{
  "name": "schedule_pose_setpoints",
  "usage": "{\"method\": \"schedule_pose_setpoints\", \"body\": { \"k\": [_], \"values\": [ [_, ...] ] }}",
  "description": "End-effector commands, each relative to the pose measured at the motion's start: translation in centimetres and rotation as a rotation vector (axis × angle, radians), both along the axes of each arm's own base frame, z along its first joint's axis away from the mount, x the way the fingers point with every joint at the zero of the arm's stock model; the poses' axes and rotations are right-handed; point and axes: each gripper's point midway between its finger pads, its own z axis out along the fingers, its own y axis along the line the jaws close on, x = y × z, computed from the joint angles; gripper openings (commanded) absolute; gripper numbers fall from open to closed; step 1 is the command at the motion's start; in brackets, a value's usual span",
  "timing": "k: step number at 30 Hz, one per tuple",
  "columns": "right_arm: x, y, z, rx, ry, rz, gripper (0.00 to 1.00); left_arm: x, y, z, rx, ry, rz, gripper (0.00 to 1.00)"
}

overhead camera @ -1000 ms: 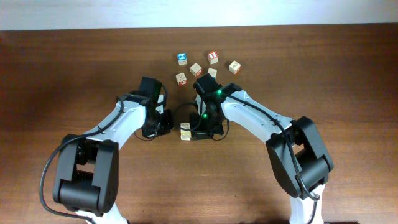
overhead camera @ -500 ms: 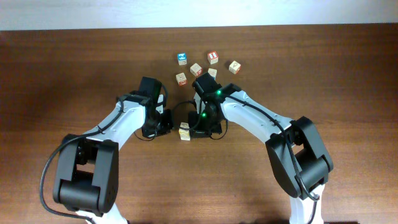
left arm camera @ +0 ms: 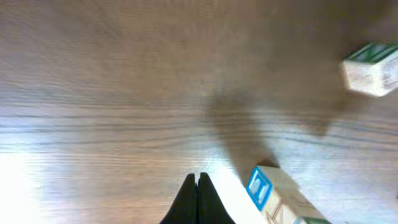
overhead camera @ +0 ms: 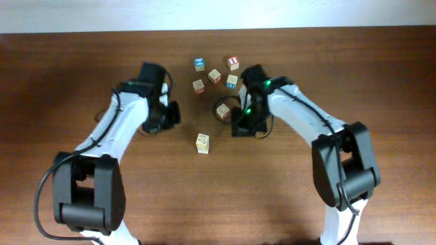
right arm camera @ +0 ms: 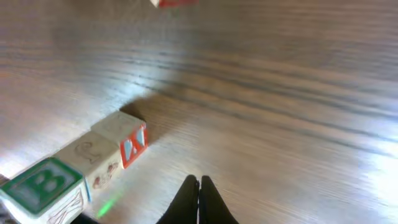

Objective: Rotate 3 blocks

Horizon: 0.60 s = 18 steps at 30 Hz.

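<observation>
Overhead: small stack of pale-wood cubes stood alone on brown wooden table [overhead camera: 340,68], between my arms, touching neither. Judged one block done.
Pale-wood cube with blue top face [overhead camera: 199,64] and pale-wood cube with blue-white print [overhead camera: 231,82] sat at far side. Likely still to rotate.
Left wrist: left claw [left arm camera: 198,186] pressed together, empty.
Right wrist: right claw [right arm camera: 199,190] pressed together, empty.

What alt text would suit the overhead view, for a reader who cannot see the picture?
Two robot arms reach over a dark wooden table, and a small stack of pale cubes stands alone between the left claw and the right claw. Several more small cubes are scattered beyond it, near the far edge.
</observation>
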Motion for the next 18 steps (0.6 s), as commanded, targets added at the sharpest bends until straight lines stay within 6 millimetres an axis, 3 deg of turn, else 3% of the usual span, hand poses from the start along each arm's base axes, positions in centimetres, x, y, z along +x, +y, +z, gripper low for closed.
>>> {"method": "schedule_pose_setpoints", "body": {
  "k": [1,4,5,6,7,10,12,15,18],
  "values": [
    [2.6,-1.9,8.7,-0.065,-0.277,0.056,0.11,2.6,1.6,7.7,0.047,-0.188,-0.120,0.00],
    [2.3,-4.3,15.9,-0.149,-0.430,0.033,0.19,2.3,3.7,13.5,0.152,-0.301,-0.107,0.04],
    [1.8,-4.9,17.7,-0.154,-0.467,0.022,0.25,1.7,4.0,14.6,0.164,-0.321,-0.101,0.27],
    [1.1,-5.5,19.6,-0.158,-0.504,0.012,0.31,1.2,4.0,15.1,0.163,-0.323,-0.101,0.72],
    [0.2,-6.2,21.4,-0.164,-0.545,-0.001,0.39,0.5,4.1,15.7,0.163,-0.324,-0.101,0.99],
    [-3.9,-8.6,27.5,-0.150,-0.692,-0.043,0.57,0.3,4.2,16.0,0.163,-0.331,-0.100,0.99],
    [-6.4,-9.9,30.6,-0.130,-0.786,-0.069,0.98,0.3,4.2,16.0,0.163,-0.331,-0.100,0.99],
    [-9.6,-11.2,34.2,-0.080,-0.906,-0.097,0.98,0.3,4.2,16.0,0.163,-0.331,-0.100,0.99],
    [-11.9,-12.2,36.3,-0.047,-0.983,-0.115,0.98,0.3,4.2,16.0,0.163,-0.331,-0.100,0.99]
  ]
}}
